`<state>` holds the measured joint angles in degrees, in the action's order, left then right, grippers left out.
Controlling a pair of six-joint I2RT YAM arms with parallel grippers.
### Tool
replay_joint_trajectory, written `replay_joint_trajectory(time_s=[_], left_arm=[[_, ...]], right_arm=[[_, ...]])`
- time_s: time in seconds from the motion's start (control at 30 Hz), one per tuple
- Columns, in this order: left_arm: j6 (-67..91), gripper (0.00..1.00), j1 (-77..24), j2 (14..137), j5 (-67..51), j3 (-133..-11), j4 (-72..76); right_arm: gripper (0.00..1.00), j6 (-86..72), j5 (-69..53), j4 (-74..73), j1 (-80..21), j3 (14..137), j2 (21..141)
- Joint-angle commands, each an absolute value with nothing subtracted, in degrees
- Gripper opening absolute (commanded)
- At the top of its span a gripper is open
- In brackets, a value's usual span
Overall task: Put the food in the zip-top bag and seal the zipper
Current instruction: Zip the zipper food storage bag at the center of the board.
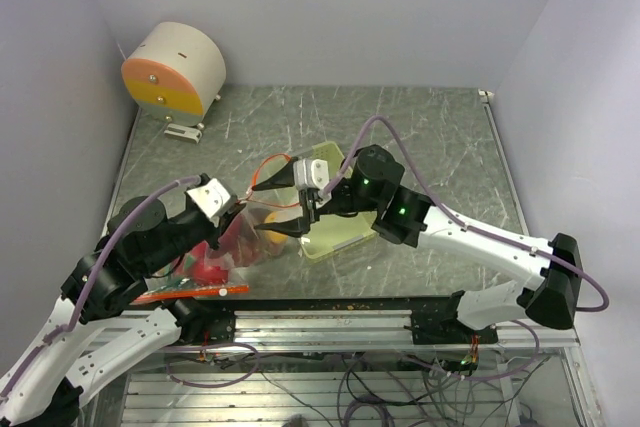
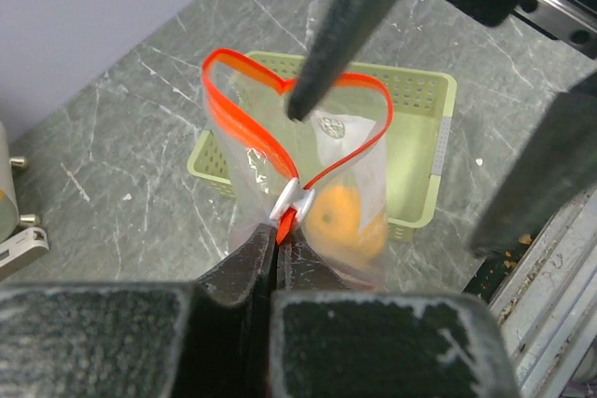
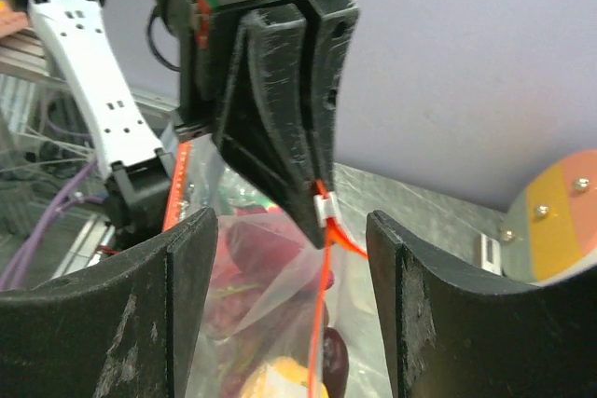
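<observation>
The left gripper is clamped shut on the bag at its zipper end, beside the slider. The right gripper stands open astride the mouth, holding nothing. The food lies inside. The film is probably light, limp and slippery, so grip the stiffer zipper.

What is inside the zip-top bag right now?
An orange and dark red-purple pieces show through the zip-top bag. Its lower part is hidden behind the left gripper, so any other contents cannot be seen.
</observation>
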<state>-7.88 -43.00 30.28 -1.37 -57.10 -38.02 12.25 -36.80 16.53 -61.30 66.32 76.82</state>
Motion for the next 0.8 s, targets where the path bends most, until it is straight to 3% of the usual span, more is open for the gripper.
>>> replay_joint_trajectory(time_s=[0.0,0.37,0.53,0.77], left_arm=[[-7.72,0.07,-43.07,30.42,-4.69,-59.18,-37.77],[-8.56,0.07,-43.07,30.27,-6.94,-60.18,-40.77],[-8.96,0.07,-43.06,29.32,-5.82,-60.47,-41.78],[-9.25,0.07,-43.06,28.99,-5.22,-60.61,-41.89]], right_arm=[[0.64,17.7,-32.83,12.22,-61.26,70.78,78.75],[0.63,30.34,-44.32,-9.51,-59.83,83.17,87.24],[0.56,29.09,-47.81,-8.34,-56.08,79.0,84.82],[0.57,27.28,-49.58,-7.27,-54.22,76.83,84.8]])
